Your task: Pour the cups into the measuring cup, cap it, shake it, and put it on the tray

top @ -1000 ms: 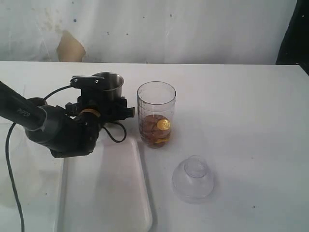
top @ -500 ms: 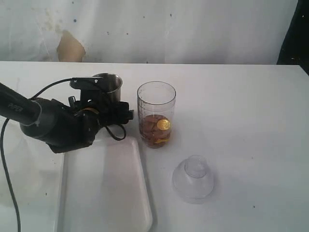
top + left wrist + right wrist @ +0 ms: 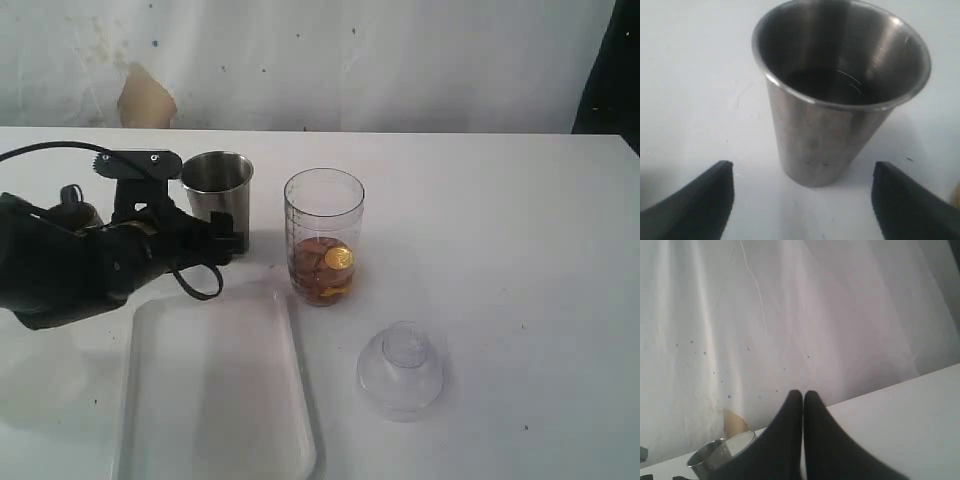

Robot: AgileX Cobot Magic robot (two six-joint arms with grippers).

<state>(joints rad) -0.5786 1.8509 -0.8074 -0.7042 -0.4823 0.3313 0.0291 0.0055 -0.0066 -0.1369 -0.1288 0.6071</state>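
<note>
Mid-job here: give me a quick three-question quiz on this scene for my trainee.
1. True or false: the left claw is clamped on the shiny tapered steel tumbler.
2. Fill in: the tall clear graduated plastic cylinder holds ___ contents.
3. The clear dome-shaped plastic lid lies: A) on the cylinder; B) on the white table; C) inside the tumbler.
Key: 1 false, it is open, clear of it; 2 brown; 3 B.

Tumbler (image 3: 220, 195) left of measuring cup (image 3: 323, 235)
</note>
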